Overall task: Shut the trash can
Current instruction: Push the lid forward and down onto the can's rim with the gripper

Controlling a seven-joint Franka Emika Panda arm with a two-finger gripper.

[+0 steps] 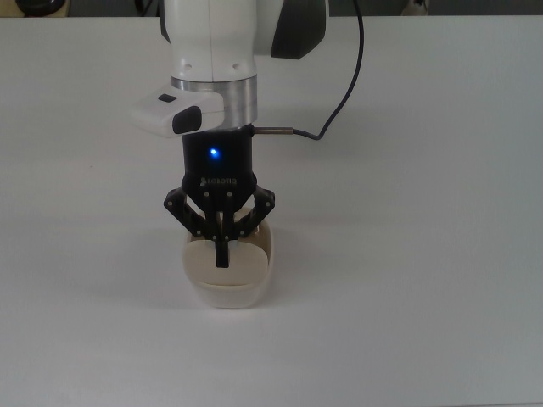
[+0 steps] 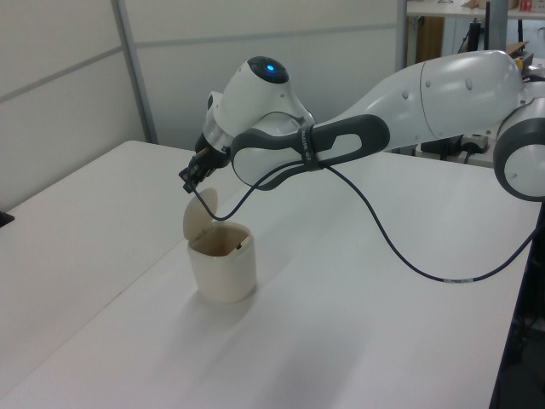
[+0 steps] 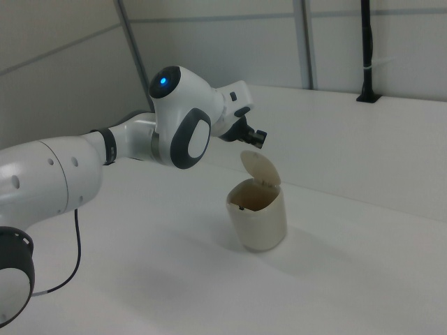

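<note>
The trash can [image 1: 227, 292] is a small cream bin standing on the white table. Its hinged lid [image 2: 198, 221] stands up, tilted open, on the side toward the left view's left, and the brownish inside shows. My gripper [image 1: 222, 254] points down with its black fingers shut together and nothing between them. In the top view its tip lies over the lid. The left view shows the gripper [image 2: 188, 181] a little above the lid's top edge. In the right view the gripper [image 3: 259, 138] hangs just above the lid [image 3: 262, 169] of the trash can [image 3: 258, 218].
The white table [image 1: 424, 254] stretches wide on all sides of the bin. A black cable [image 2: 400, 256] hangs from the arm and trails over the table. A black post [image 3: 366, 49] stands at the table's far edge in the right view.
</note>
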